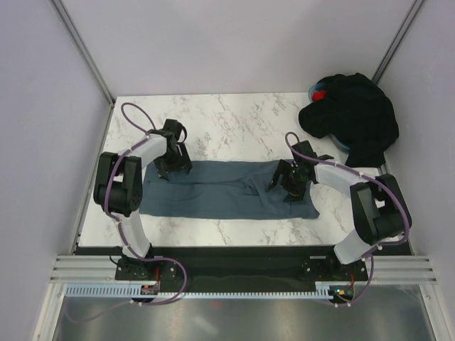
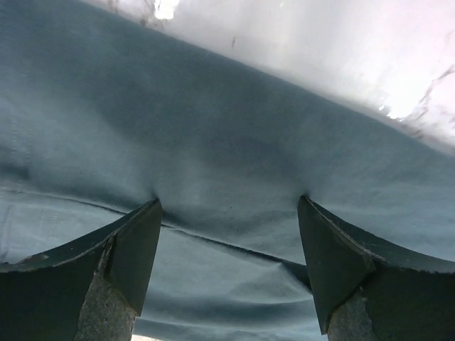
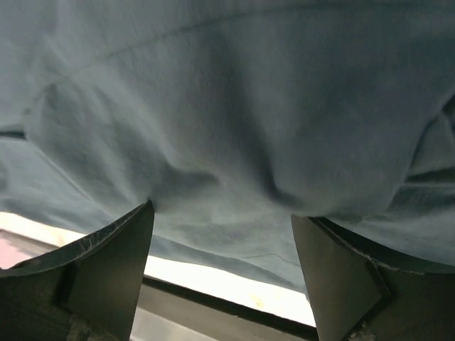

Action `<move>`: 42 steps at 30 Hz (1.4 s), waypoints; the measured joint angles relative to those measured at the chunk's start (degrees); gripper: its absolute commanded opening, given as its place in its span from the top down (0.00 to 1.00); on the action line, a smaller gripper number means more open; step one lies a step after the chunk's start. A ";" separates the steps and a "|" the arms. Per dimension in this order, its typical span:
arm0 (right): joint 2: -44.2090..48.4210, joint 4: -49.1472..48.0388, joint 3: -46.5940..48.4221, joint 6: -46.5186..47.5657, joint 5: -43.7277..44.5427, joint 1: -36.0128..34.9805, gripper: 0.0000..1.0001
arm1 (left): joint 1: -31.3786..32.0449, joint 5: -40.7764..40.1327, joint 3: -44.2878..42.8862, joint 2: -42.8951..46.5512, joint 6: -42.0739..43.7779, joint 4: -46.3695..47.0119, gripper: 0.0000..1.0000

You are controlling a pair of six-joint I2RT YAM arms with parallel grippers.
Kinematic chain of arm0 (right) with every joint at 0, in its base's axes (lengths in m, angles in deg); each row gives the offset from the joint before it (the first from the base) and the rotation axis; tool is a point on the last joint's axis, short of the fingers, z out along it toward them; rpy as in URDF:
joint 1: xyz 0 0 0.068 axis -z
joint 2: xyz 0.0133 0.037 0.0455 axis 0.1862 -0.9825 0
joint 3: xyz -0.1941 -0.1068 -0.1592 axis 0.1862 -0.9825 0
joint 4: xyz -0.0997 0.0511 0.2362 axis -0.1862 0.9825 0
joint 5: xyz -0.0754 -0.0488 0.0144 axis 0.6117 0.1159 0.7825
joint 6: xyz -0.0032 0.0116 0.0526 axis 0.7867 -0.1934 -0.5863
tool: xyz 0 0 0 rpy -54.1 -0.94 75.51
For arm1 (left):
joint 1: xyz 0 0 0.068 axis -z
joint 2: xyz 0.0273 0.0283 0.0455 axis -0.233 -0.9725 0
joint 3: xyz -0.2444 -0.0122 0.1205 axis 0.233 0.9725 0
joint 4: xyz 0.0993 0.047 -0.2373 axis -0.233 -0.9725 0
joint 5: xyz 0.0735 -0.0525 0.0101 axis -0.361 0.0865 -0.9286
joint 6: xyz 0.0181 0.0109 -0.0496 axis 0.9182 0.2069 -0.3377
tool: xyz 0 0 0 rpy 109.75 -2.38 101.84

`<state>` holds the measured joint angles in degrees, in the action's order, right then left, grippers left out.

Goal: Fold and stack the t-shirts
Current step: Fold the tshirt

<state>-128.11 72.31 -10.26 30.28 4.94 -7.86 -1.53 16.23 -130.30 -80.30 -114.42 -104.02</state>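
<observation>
A slate blue-grey t-shirt [image 1: 220, 192] lies flat as a long folded band across the marble table. My left gripper [image 1: 173, 165] rests on its far left edge, open, both fingertips [image 2: 146, 227] pressing into the cloth [image 2: 227, 142] with none pinched between them. My right gripper [image 1: 286, 183] sits on the band's right part, also open, its fingertips [image 3: 138, 234] touching the fabric [image 3: 234, 106]. Black t-shirts [image 1: 352, 117] are heaped at the far right corner.
The black heap covers a blue container [image 1: 313, 92] with something red in it. The marble table [image 1: 227, 117] has a dark front edge [image 1: 227, 250]; grey walls enclose the sides. Purple cables run along both arms.
</observation>
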 measured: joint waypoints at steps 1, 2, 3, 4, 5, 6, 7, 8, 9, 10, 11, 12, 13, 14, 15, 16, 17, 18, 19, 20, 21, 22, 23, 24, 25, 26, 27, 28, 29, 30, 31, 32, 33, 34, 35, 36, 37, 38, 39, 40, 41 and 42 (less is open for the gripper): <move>-1.05 -0.33 0.83 0.02 -0.96 0.81 0.14 | -0.02 0.15 0.33 -0.46 0.02 0.04 0.16; -2.49 -0.35 2.05 0.04 -2.34 1.95 0.14 | -0.02 0.46 0.66 -0.66 0.00 0.04 0.16; -4.79 -0.20 3.72 0.17 -3.96 3.32 0.15 | -0.02 0.83 1.03 -0.70 0.00 0.17 0.16; -6.99 0.13 5.92 0.13 -6.03 4.94 0.16 | -0.04 0.96 1.29 -0.63 -0.02 0.31 0.16; -8.98 0.37 8.00 0.13 -7.65 6.12 0.16 | -0.04 1.16 1.62 -0.55 -0.02 0.66 0.16; -11.96 1.25 11.19 0.44 -9.09 7.43 0.16 | -0.09 1.33 2.05 -0.31 -0.07 1.05 0.16; -14.93 2.14 14.67 0.68 -10.40 8.31 0.16 | -0.13 1.42 2.91 0.26 -0.11 1.88 0.18; -17.88 3.23 18.47 0.92 -11.58 8.92 0.16 | -0.13 1.62 3.69 0.87 -0.15 2.45 0.20; -21.03 4.61 22.64 1.25 -12.24 9.25 0.16 | -0.13 2.05 5.03 1.86 -0.22 3.43 0.22; -23.43 5.44 26.16 1.55 -12.70 9.33 0.16 | -0.11 2.51 6.64 3.10 -0.39 4.50 0.22; -26.47 6.84 30.99 1.99 -13.05 9.25 0.16 | 0.17 3.02 8.35 4.50 -0.63 5.46 0.22; -28.79 7.65 34.53 2.40 -12.96 9.03 0.15 | 0.57 3.72 10.12 5.86 -1.01 6.27 0.22; -31.52 8.59 38.97 2.84 -12.94 8.70 0.15 | 1.05 4.26 11.52 6.99 -1.38 6.97 0.22; -34.18 9.84 43.58 3.21 -12.85 8.35 0.15 | 1.84 5.07 13.25 8.41 -1.90 7.78 0.22; -37.09 11.15 48.43 3.61 -12.37 7.96 0.14 | 2.67 6.05 14.75 9.66 -2.56 8.48 0.22; -40.00 12.20 53.42 3.87 -12.35 7.61 0.14 | 3.63 7.50 16.52 11.17 -3.43 9.64 0.22; -43.06 12.55 58.64 3.93 -12.70 7.32 0.14 | 4.63 9.09 18.32 12.59 -4.39 10.82 0.22; -46.21 13.16 63.76 3.93 -12.85 7.08 0.14 | 5.66 10.88 20.06 13.90 -5.84 12.39 0.22; -49.37 12.28 68.72 3.67 -14.08 6.91 0.14 | 6.80 13.07 21.79 15.13 -7.41 14.16 0.22; -52.37 10.75 72.96 3.04 -15.85 6.80 0.14 | 7.80 14.88 22.88 15.80 -8.70 15.37 0.22; -55.52 9.16 77.09 1.64 -17.79 6.71 0.14 | 9.35 16.96 23.93 16.28 -10.62 17.03 0.22; -57.88 6.97 80.04 0.15 -19.87 6.69 0.14 | 11.15 19.15 24.59 16.28 -12.66 18.69 0.22; -60.57 3.96 82.97 -1.75 -22.36 6.69 0.14 | 13.18 21.55 24.85 15.69 -15.39 20.79 0.22; -62.75 1.07 85.35 -3.50 -24.48 6.69 0.13 | 15.47 22.77 24.87 15.30 -16.57 21.86 0.21; -64.83 -2.21 87.12 -5.97 -26.14 6.71 0.13 | 17.84 24.70 24.85 14.49 -18.47 23.56 0.22; -66.62 -5.81 88.52 -8.33 -27.65 6.78 0.13 | 20.31 26.75 24.85 13.62 -20.46 25.33 0.22; -68.22 -9.35 89.53 -10.62 -28.79 6.80 0.13 | 22.43 28.24 24.76 12.83 -22.16 26.77 0.22; -69.33 -12.35 90.23 -12.68 -29.51 6.80 0.12 | 24.96 29.81 24.59 12.04 -23.89 27.96 0.22; -70.51 -15.43 90.97 -14.67 -29.94 6.80 0.12 | 26.58 30.82 24.46 11.52 -24.96 28.65 0.22; -71.38 -17.55 91.54 -16.20 -30.18 6.75 0.12 | 28.17 31.54 24.33 11.13 -26.18 29.09 0.22; -72.37 -20.02 92.24 -17.97 -30.32 6.71 0.11 | 29.53 32.17 24.33 11.04 -27.21 29.20 0.21; -73.16 -22.05 92.85 -19.56 -30.27 6.69 0.10 | 30.71 32.85 24.33 11.19 -28.28 28.81 0.21; -73.83 -23.98 93.37 -20.87 -30.10 6.69 0.09 | 31.32 33.05 24.39 11.47 -29.11 28.46 0.21; -74.31 -25.83 93.68 -21.94 -29.66 6.69 0.08 | 31.87 33.07 24.48 12.17 -29.97 27.82 0.20; -74.64 -27.52 93.90 -22.75 -29.07 6.67 0.07 | 32.35 32.85 24.50 13.35 -30.69 26.93 0.20; -74.84 -28.76 93.92 -23.19 -28.79 6.64 0.06 | 32.85 32.39 24.55 15.13 -31.21 25.88 0.20; -74.95 -29.90 93.92 -23.54 -28.52 6.62 0.06 | 33.24 31.95 24.52 17.27 -31.52 24.70 0.20; -75.01 -30.73 93.90 -23.61 -28.28 6.58 0.05 | 33.51 31.34 24.37 19.26 -31.63 23.67 0.20; -75.03 -31.43 93.74 -23.54 -28.06 6.56 0.04 | 33.73 30.64 23.85 21.53 -31.61 22.10 0.20; -74.95 -32.17 93.31 -23.45 -27.96 6.54 0.03 | 33.92 29.68 23.06 23.50 -31.61 20.59 0.20; -74.60 -32.94 92.63 -23.12 -27.98 6.54 0.02 | 34.03 28.63 22.14 25.03 -31.43 19.21 0.20; -74.16 -33.27 92.02 -22.64 -27.89 6.51 0.02 | 34.14 27.21 21.00 26.40 -31.15 17.49 0.20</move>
<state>-202.27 39.05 81.76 7.64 -22.95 -1.34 32.61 43.45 -109.29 -53.89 -145.56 -86.54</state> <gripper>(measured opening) 0.965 0.800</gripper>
